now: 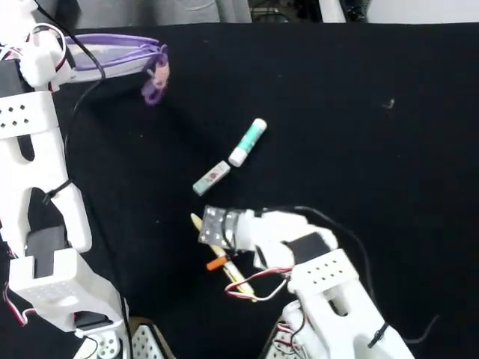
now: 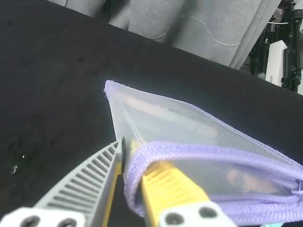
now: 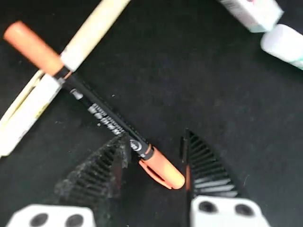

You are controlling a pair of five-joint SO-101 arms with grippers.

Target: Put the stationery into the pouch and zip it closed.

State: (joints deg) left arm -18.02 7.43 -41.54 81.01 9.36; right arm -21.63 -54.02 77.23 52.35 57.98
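Note:
A mesh pouch (image 1: pixel 112 54) with a purple zipper rim is held up over the table's far left, its pull tab (image 1: pixel 155 81) hanging off the end. My left gripper (image 2: pixel 130 156) is shut on the pouch (image 2: pixel 189 127) rim, one finger inside and one outside. My right gripper (image 3: pixel 155 139) stands open low over the table (image 1: pixel 213 230), its fingertips on either side of a black pen with orange caps (image 3: pixel 109 124). A cream pen (image 3: pixel 92 26) lies under it. An eraser (image 1: pixel 212 178) and a green-and-white glue stick (image 1: pixel 248 141) lie just beyond.
Black cloth covers the table (image 1: pixel 359 134), with open room to the right. The pens (image 1: pixel 238 280) stick out from under the right arm. Grey curtain and equipment stand behind the far edge (image 2: pixel 199 28).

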